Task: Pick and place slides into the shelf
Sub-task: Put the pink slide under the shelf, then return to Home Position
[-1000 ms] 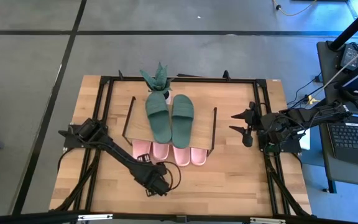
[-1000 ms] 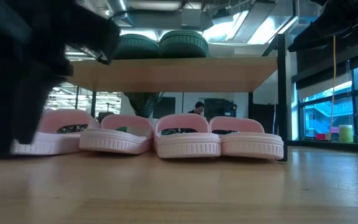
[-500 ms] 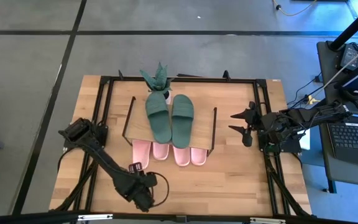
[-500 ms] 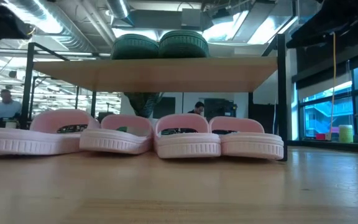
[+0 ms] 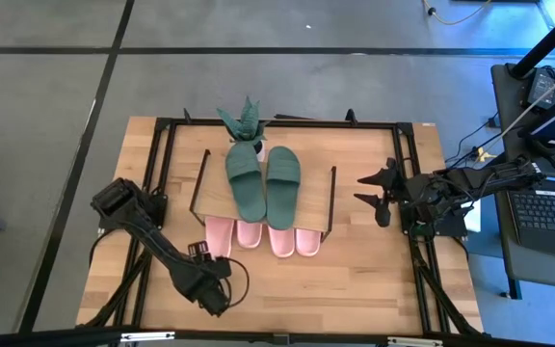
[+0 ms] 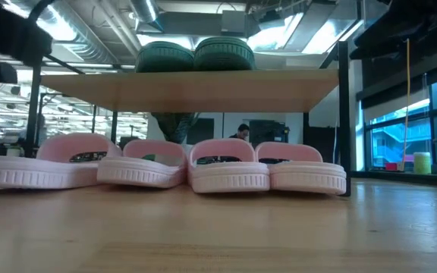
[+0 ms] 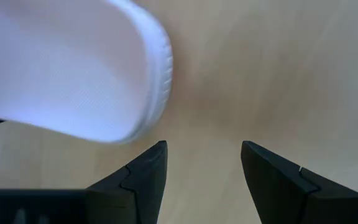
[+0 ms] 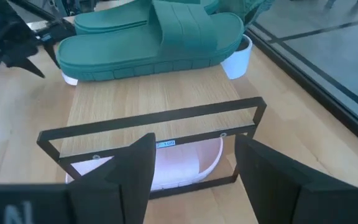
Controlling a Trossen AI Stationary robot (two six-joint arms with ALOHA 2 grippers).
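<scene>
The shelf stands mid-table. Both dark green slides lie on its top board. Four light pink slides rest side by side on the table under it, heels poking out toward the near edge; the low view shows the pink slides in a row below the board. My left gripper is open just left of and nearer than the leftmost pink slide, touching nothing. My right gripper hangs open to the right of the shelf, facing the shelf's wire frame.
A potted plant in a white pot stands at the shelf's far end. A black frame runs around the tabletop. A laptop sits off the table's right side. Bare wood lies near the front edge.
My left gripper has drawn away from the leftmost pink slide toward the table's left edge and moved out of the low view's foreground. The slides have kept their places. The right arm has stayed still.
</scene>
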